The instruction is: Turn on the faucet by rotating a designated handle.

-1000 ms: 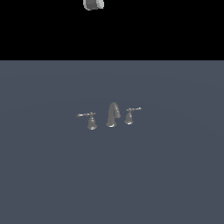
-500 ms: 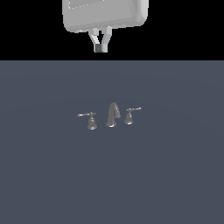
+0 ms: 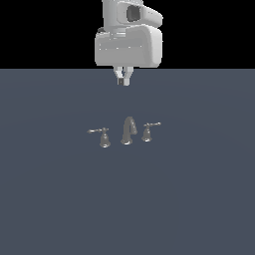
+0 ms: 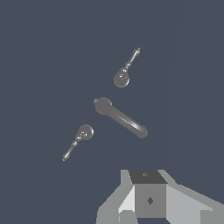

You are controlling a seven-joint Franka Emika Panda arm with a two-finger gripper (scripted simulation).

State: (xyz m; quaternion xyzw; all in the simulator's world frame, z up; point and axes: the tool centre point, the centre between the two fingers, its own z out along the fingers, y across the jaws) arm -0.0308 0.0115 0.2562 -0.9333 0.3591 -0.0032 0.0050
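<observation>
The tiny grey faucet stands mid-floor in the exterior view, with an arched spout between two lever handles. The handle is on the exterior view's right of the spout, its thin lever pointing rightward. The twin handle has its lever pointing leftward. My gripper hangs under the large white arm, above the spout and nearer the exterior camera, fingers together and holding nothing. In the wrist view the handle, the spout and the twin lie ahead of my gripper.
The faucet stands on a flat dark grey-blue floor that ends at a black background behind the arm. The white arm body fills the top centre of the exterior view. No other objects show.
The arm has come down into the exterior view from the top, from only a tip showing to the whole hand and fingers. The faucet and both levers have not moved.
</observation>
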